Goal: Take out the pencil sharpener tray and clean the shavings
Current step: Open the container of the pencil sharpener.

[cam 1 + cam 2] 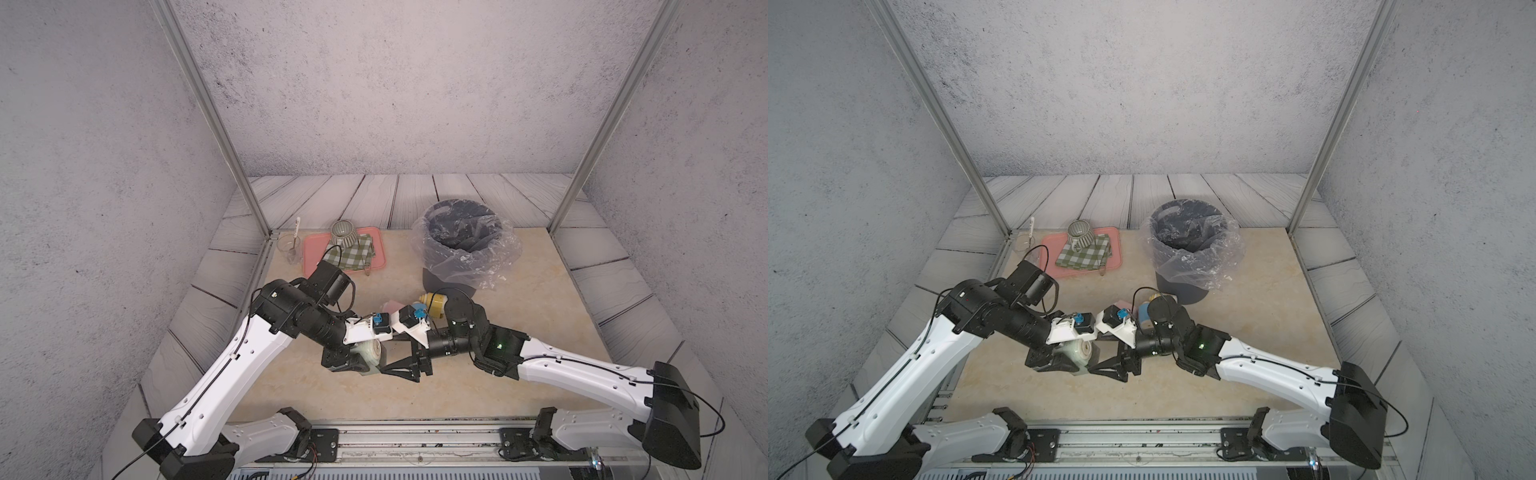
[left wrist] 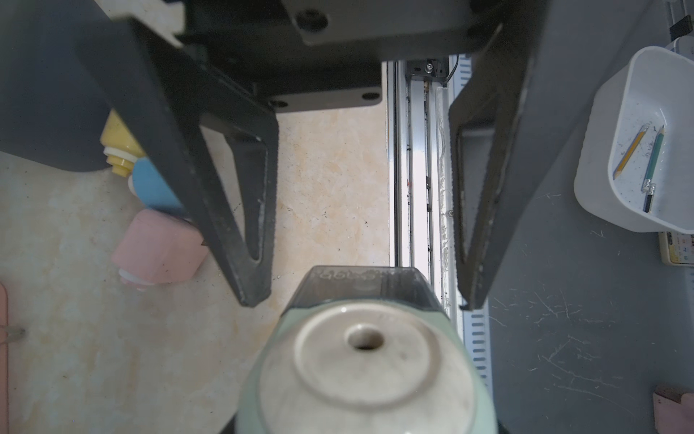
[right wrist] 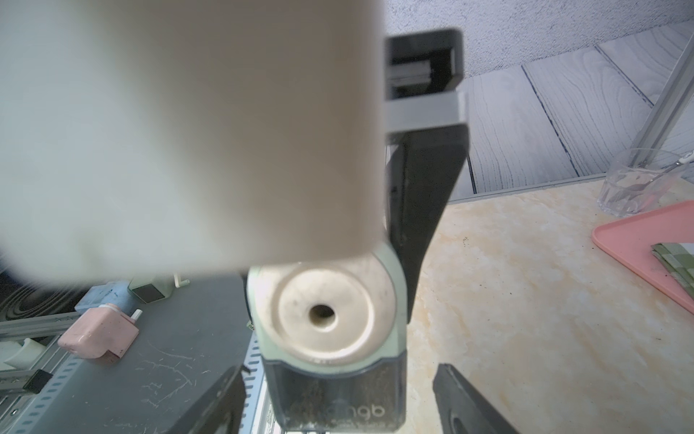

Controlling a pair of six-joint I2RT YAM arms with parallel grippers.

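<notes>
Over the table (image 1: 519, 332), right fingers (image 2: 208, 210) flank the tray (image 2: 360, 282).

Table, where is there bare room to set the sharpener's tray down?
Bare: the right side of the table, right of the bin; the gap between pink tray and bin; the near strip by the rail. Crowded: the middle, around the held sharpener.
</notes>
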